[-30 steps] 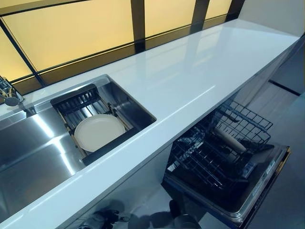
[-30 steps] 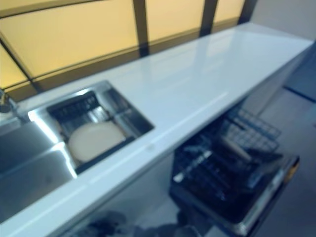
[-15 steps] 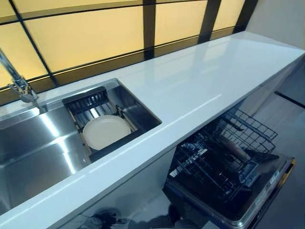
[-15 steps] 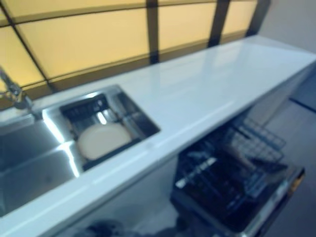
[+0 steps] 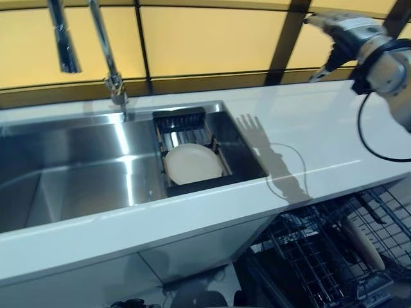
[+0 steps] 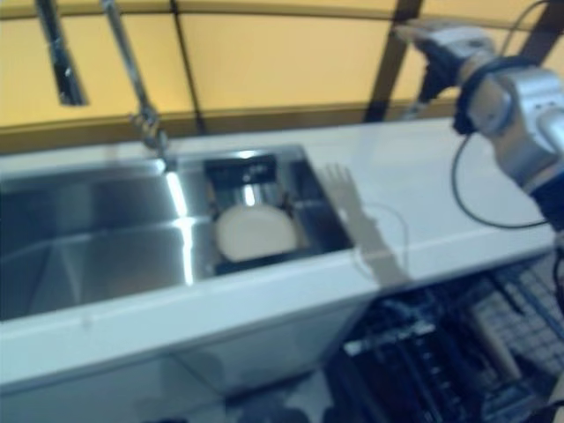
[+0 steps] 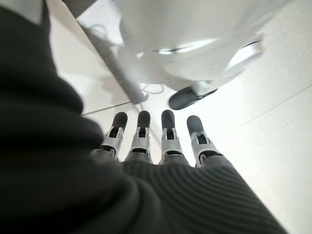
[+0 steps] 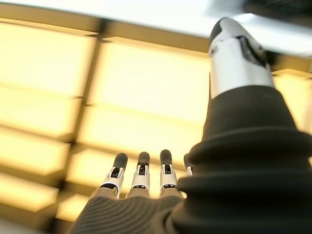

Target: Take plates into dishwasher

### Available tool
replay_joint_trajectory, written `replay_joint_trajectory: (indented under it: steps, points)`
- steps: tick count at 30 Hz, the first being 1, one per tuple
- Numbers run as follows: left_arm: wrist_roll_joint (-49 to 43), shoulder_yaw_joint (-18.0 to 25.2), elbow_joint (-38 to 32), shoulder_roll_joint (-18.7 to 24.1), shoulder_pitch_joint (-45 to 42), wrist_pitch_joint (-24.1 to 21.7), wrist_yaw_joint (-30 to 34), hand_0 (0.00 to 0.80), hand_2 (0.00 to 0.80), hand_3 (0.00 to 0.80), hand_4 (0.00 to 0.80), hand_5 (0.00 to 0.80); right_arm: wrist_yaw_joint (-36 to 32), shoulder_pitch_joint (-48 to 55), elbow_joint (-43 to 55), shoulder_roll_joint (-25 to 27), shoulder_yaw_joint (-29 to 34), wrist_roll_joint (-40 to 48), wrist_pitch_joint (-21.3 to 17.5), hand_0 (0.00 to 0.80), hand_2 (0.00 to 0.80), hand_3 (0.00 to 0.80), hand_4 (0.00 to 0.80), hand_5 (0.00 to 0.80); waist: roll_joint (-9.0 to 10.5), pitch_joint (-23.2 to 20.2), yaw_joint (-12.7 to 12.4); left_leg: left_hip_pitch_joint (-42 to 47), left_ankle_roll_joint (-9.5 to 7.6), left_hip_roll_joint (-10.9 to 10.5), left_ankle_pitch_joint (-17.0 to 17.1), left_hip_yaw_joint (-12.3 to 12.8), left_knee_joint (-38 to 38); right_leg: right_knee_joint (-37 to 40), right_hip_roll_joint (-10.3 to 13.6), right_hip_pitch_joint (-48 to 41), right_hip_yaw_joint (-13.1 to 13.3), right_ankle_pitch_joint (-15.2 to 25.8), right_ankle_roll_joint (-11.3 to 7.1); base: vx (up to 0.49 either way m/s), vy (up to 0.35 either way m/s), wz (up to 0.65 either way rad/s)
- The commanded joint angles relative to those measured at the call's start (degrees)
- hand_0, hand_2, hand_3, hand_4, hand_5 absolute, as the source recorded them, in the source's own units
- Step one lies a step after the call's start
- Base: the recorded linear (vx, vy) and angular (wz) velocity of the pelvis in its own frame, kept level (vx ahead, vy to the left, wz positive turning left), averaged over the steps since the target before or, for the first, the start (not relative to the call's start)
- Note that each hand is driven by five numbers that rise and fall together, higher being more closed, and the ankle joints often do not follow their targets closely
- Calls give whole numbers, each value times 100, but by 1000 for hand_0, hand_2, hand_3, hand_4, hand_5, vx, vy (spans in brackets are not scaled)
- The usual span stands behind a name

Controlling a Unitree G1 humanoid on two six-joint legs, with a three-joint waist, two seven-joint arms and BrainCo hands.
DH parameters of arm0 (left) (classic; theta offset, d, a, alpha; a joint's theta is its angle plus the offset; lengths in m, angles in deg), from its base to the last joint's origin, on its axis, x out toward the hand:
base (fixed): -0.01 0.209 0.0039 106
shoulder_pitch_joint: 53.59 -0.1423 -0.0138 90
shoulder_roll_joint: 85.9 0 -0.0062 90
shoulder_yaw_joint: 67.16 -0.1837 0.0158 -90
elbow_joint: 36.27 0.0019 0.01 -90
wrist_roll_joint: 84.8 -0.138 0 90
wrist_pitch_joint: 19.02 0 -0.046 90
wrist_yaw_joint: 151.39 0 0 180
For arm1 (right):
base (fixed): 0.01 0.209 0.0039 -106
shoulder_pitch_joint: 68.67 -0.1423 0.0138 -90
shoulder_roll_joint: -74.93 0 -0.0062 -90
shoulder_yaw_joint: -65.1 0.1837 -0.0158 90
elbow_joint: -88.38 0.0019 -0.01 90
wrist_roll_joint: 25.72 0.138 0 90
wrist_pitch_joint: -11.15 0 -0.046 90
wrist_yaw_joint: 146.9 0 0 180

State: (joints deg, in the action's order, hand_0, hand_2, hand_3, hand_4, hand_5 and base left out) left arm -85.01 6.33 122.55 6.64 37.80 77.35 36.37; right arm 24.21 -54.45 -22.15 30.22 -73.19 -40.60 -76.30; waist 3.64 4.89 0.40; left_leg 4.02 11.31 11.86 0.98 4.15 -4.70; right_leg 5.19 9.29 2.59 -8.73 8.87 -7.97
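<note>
A round cream plate lies flat on a dark drain rack in the right end of the steel sink. The open dishwasher's wire basket stands pulled out below the counter at the lower right. My right hand is raised high over the white counter, far right of the plate; its fingers are straight and empty in the right wrist view. My left hand shows in the left wrist view, fingers straight, holding nothing, over pale floor.
A tall tap stands behind the sink. A pale long item lies in the dishwasher basket. Yellow window panes with dark frames run behind the counter.
The camera has swung left, so the sink and tap fill more of the view. My right arm has come into view at the upper right. The plate has not moved.
</note>
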Motion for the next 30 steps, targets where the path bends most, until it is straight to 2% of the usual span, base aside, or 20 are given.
replay_joint_trajectory:
  steps: [1, 10, 21, 30]
  points:
    - [333, 12, 197, 197, 482, -101, -101, 0, 0, 0, 0, 0, -131, -360, 148, 37, 225, 39, 175, 0, 0, 0, 0, 0, 310, 497, -206, -189, -345, -108, 249, -153, -30, -19, 318, -383, 28, -266, -260, -20, 26, 38]
    - [625, -6, 5, 198, 534, -238, -282, 0, 0, 0, 0, 0, -478, -142, 188, -675, 180, -87, 432, 0, 0, 0, 0, 0, 281, 969, -555, -621, -375, -238, 385, -502, -30, -19, 390, -263, -250, -249, -213, -24, 16, 23]
    - [779, -59, -123, 246, 616, -358, -285, 0, 0, 0, 0, 0, -810, -45, 99, -1013, 6, -391, 457, 0, 0, 0, 0, 0, 210, 1357, -640, -836, -417, -313, 440, -498, -30, -70, 446, -52, -304, -202, -223, -33, 28, 6]
    - [885, 1, -119, 250, 683, -350, -325, 0, 0, 0, 0, 0, -875, -50, 122, -1220, -7, -520, 513, 0, 0, 0, 0, 0, 297, 1482, -660, -857, -408, -262, 446, -414, -30, -53, 405, -18, -303, -188, -239, 0, 0, 0]
